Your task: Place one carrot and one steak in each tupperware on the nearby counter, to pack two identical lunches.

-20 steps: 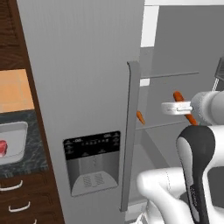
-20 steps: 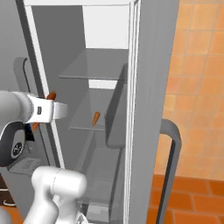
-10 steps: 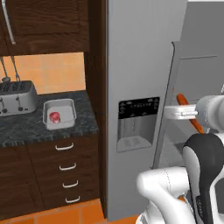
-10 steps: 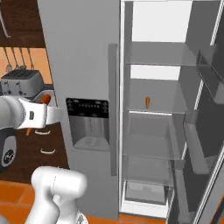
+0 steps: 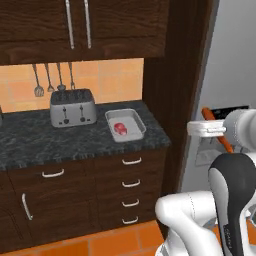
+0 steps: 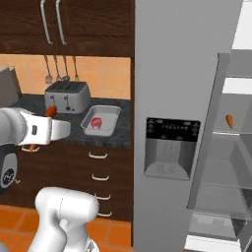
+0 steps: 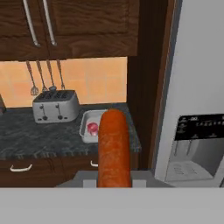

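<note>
A kitchen is being shown, with dark brown wooden cupboards, an orange tiled wall and an orange floor. Closest of all, a carrot (image 7: 113, 148) is being held in the hand (image 7: 114, 177), which is being kept squeezed shut around it. In the hand view the carrot is sticking up from between the fingers and is covering part of what lies behind it. In the left base view the hand (image 5: 212, 129) is being held up in the air in front of the grey fridge door (image 5: 232, 60), with the carrot (image 5: 217, 128) poking out above and below it. In the right base view the hand (image 6: 61, 129) is being held in front of the drawers (image 6: 101, 179), with a bit of the carrot (image 6: 50, 111) peeking out on top.

Farther back, the black speckled tabletop (image 5: 65, 142) is being seen above the drawers with curved silver handles. A grey tupperware (image 5: 136, 118) is sitting near the right end of the tabletop, and a red-pink steak (image 5: 120, 128) is lying inside it. Just to its left, a silver toaster (image 5: 73, 107) is standing against the wall, and spoons and other tools (image 5: 52, 77) are hanging above it.

Far off to the right in the right base view, the fridge is being left open, and a second carrot (image 6: 229, 121) is sitting on a shelf (image 6: 231, 134) inside.
</note>
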